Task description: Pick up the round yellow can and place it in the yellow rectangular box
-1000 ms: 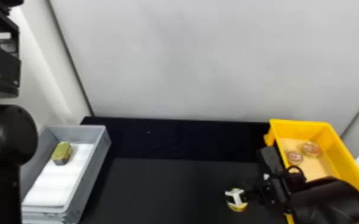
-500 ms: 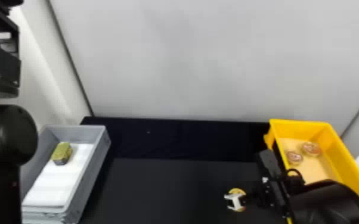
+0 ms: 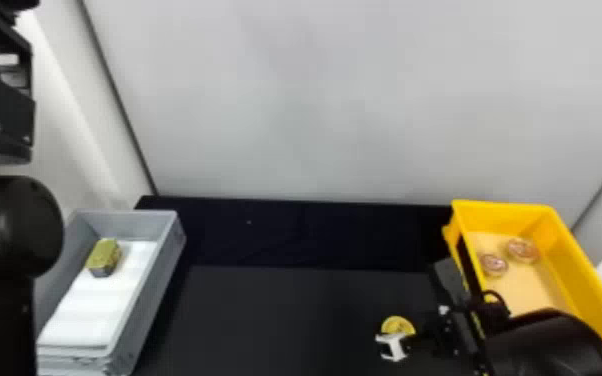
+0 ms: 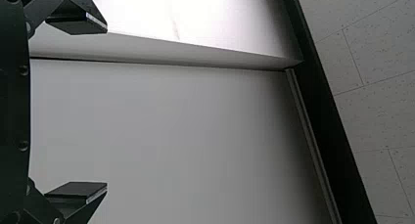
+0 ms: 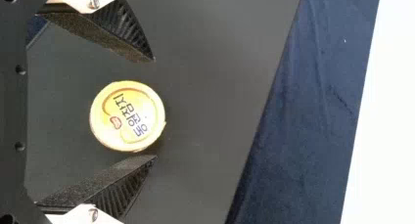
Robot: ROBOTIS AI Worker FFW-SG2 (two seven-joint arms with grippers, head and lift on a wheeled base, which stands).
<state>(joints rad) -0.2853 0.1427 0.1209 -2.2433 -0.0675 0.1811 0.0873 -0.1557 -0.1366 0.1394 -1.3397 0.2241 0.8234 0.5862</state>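
"Jaws on the right gripper [image 3: 399,337], how are they?"

"Spread around the round yellow can [image 5: 127,116], one tip just beside its rim. Ribbed black fingers [image 5: 128,26], grainy faces, smooth white brackets [image 5: 83,215]."

"And underneath?"

"Matte dark mat [image 3: 285,320], the can on it at five o'clock in the head view. Glossy, straight-walled yellow rectangular box [image 3: 520,212] at four; grey bin [image 3: 162,280] with white lining [image 3: 100,305] at eight. Left gripper [image 3: 7,110], parked near ten, jaws wide apart."

"Anything shifted?"

"A second ago a white bracket covered the can's twelve o'clock side; now it's over the six."

"The can itself?"

"Flat round lid, pale yellow, dark lettering, brownish arc, small red mark."
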